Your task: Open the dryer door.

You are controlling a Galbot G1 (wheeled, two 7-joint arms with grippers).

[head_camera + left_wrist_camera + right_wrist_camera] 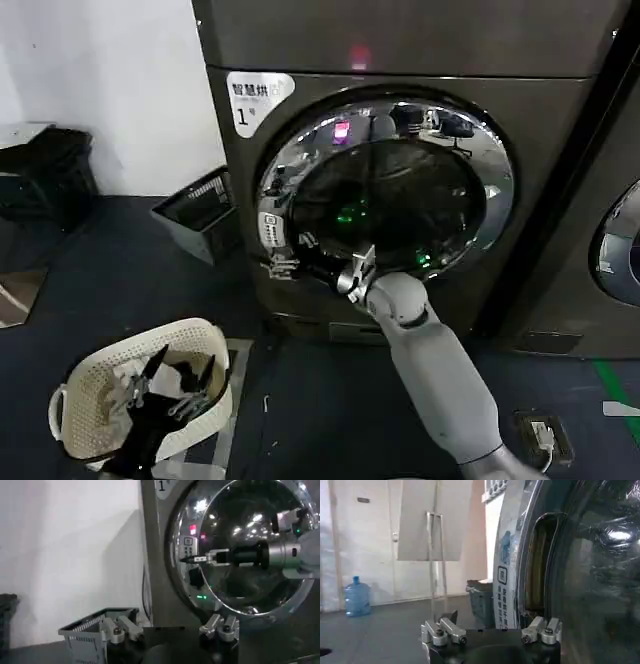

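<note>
Dryer door (400, 190) shut, flush in machine front, centre of head view; chrome rim intact all round, dark glass inside. Partial second machine door (622, 245) at 3 o'clock edge, not the target.

Right gripper (285, 262) reaching from 5 o'clock up to the door's rim at about 8 o'clock, tips at the sticker strip beside the handle recess (539, 570). Seen from left wrist view (192, 559): fingers edge-on, spread wide, tips touching or just off the chrome rim, nothing clamped yet. Recess visible in right wrist view as a dark slot just inside the rim.

Left gripper (160, 385) parked low at 7 o'clock over the laundry basket (75, 385), fingers spread wide, empty.

Step in hand, by judgement: hooking the handle. For a clean pull:
- slide tips into recess, behind the lip, before any pull
- pull straight out first to pop the latch, then follow the hinge arc
- keep wrist aligned with arc, otherwise likely slip off chrome
- watch grey crate (200, 210) at 9 o'clock.
</note>
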